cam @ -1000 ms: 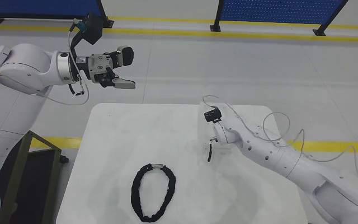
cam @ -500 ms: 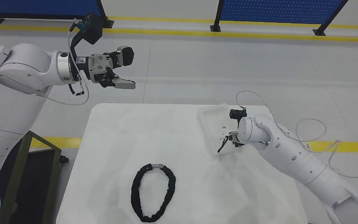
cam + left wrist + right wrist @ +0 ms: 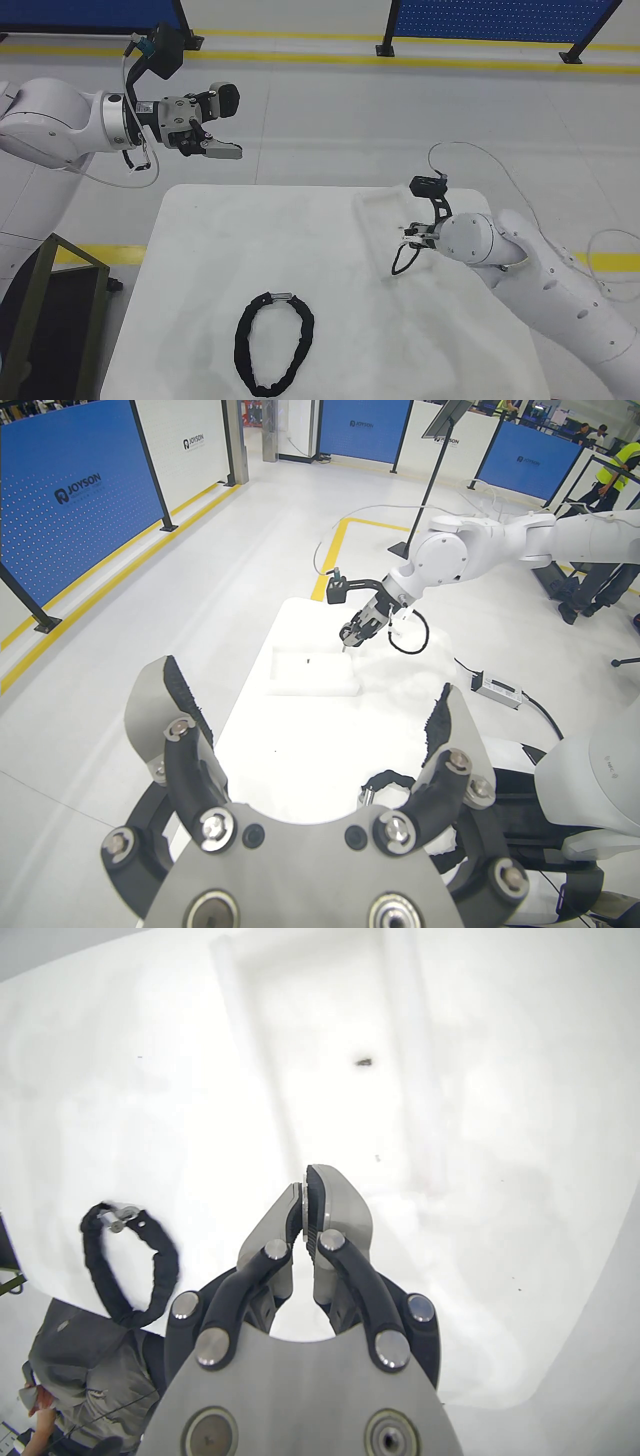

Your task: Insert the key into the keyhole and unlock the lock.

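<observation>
A black sleeved chain lock (image 3: 273, 343) lies in a closed loop on the white table (image 3: 200, 300), its metal lock body (image 3: 117, 1218) at the loop's far end. In the right wrist view the lock (image 3: 130, 1263) lies well off to the side of my right gripper (image 3: 305, 1188). That gripper is shut on a thin metal key (image 3: 303, 1195) and hangs low over the table's right part (image 3: 408, 238), at the edge of a shallow white tray (image 3: 325, 1053). My left gripper (image 3: 228, 125) stands open off the table's far left corner, nothing between its fingers (image 3: 170, 700).
The white tray (image 3: 310, 672) sits at the table's far right with a tiny dark speck (image 3: 364, 1061) in it. A dark frame (image 3: 50, 300) stands on the floor left of the table. A power box (image 3: 497, 690) with cable lies on the floor.
My right arm has swung toward the table's right side, carrying its shut gripper a little right and farther back. The left arm and the lock have stayed put.
</observation>
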